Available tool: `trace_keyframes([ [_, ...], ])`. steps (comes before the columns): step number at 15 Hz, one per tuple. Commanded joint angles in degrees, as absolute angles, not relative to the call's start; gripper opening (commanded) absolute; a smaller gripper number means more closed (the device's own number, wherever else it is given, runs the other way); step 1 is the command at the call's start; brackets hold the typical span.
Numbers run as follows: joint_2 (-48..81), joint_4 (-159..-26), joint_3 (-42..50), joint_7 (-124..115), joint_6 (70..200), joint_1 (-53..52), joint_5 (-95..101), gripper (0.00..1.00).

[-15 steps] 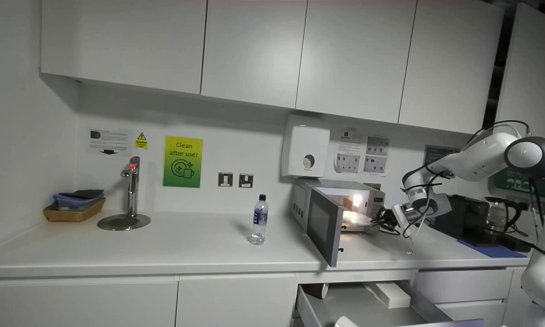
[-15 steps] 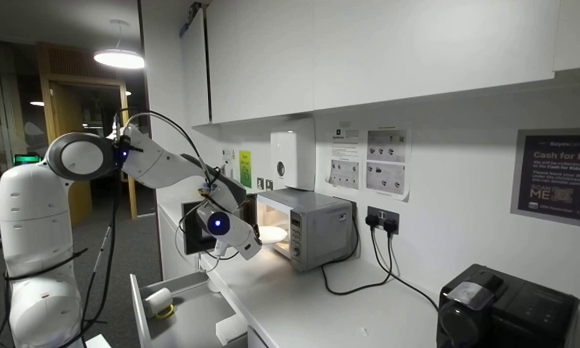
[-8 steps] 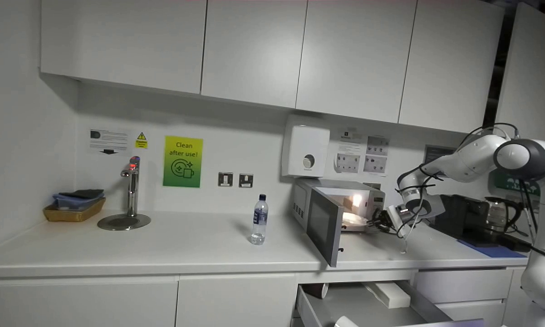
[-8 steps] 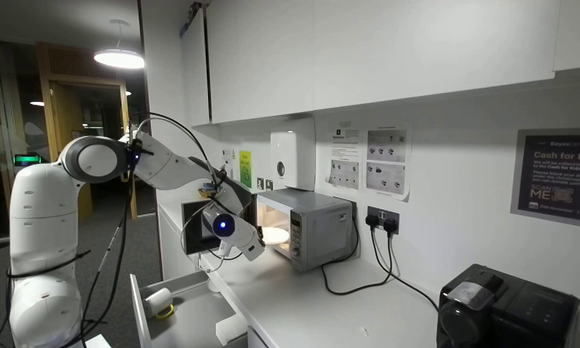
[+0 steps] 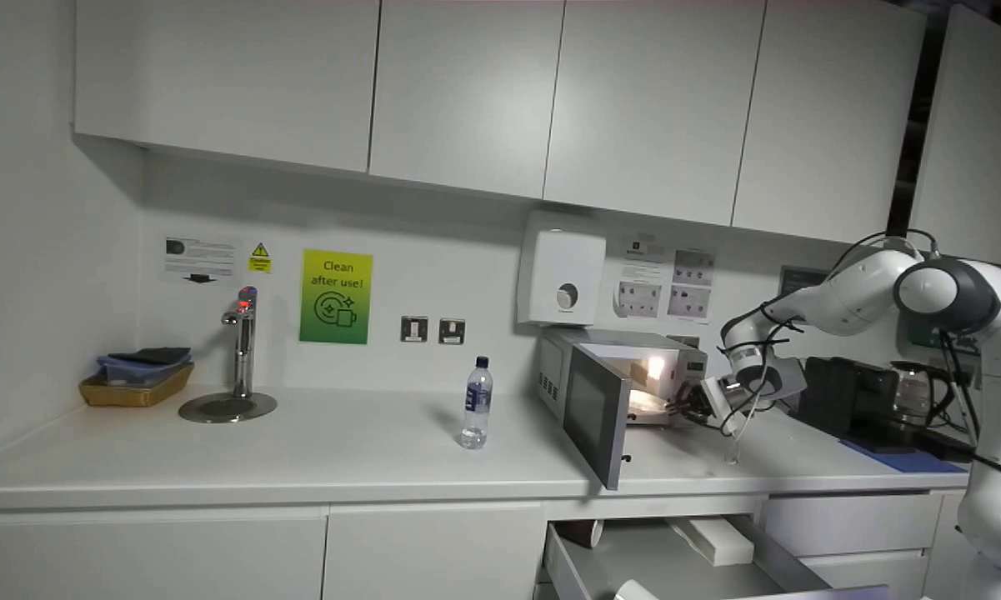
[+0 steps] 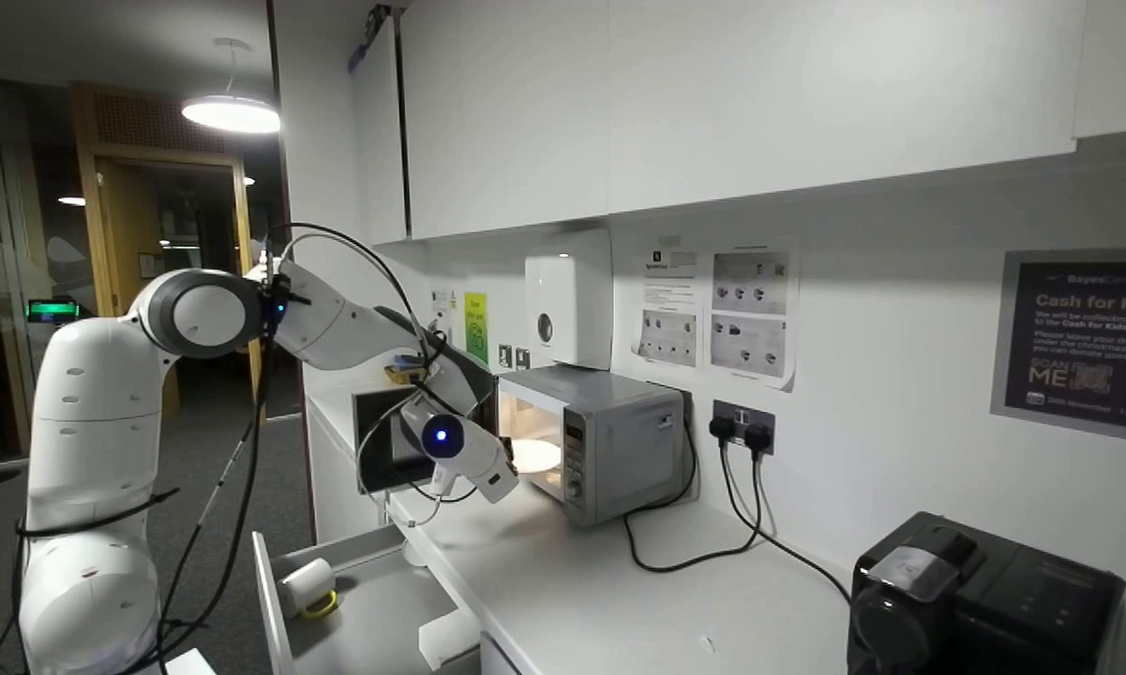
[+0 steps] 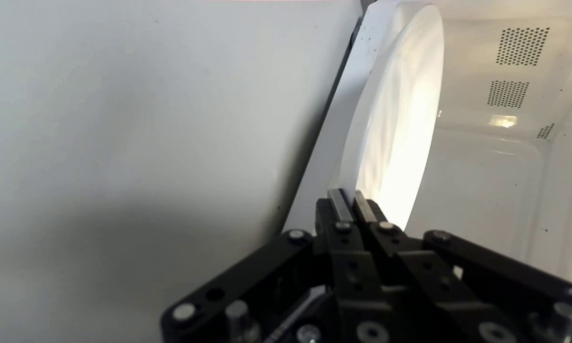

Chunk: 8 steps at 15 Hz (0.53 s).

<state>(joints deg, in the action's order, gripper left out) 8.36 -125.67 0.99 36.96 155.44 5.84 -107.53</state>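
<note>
A long white bench [image 5: 317,450] runs under the fingers [image 7: 341,209]. Lower down, a big drawer [image 6: 375,614] is open below them. The silver microwave [image 6: 628,450] is just in front of the fingers, with its door [image 5: 596,412] open. A white plate [image 7: 409,119] is straight ahead of the fingers, in the microwave's mouth. A water bottle [image 5: 476,408] stands well away from the fingers, past the door. The fingers are pinched close together on the plate's edge.

There is one round white plate [image 7: 402,119], one boxy grey microwave [image 6: 633,450] and one clear plastic bottle [image 5: 477,408]. Two black electrical plugs [image 6: 758,437] are visible.
</note>
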Motion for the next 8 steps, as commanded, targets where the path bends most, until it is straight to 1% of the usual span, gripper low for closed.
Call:
trace_keyframes([
  [1, 8.77, -123.2, 0.61, 39.19, 156.35, 5.22, -109.59, 0.01],
  [8, 9.7, -121.58, 0.53, 40.35, 156.37, 4.11, -109.92, 0.01],
])
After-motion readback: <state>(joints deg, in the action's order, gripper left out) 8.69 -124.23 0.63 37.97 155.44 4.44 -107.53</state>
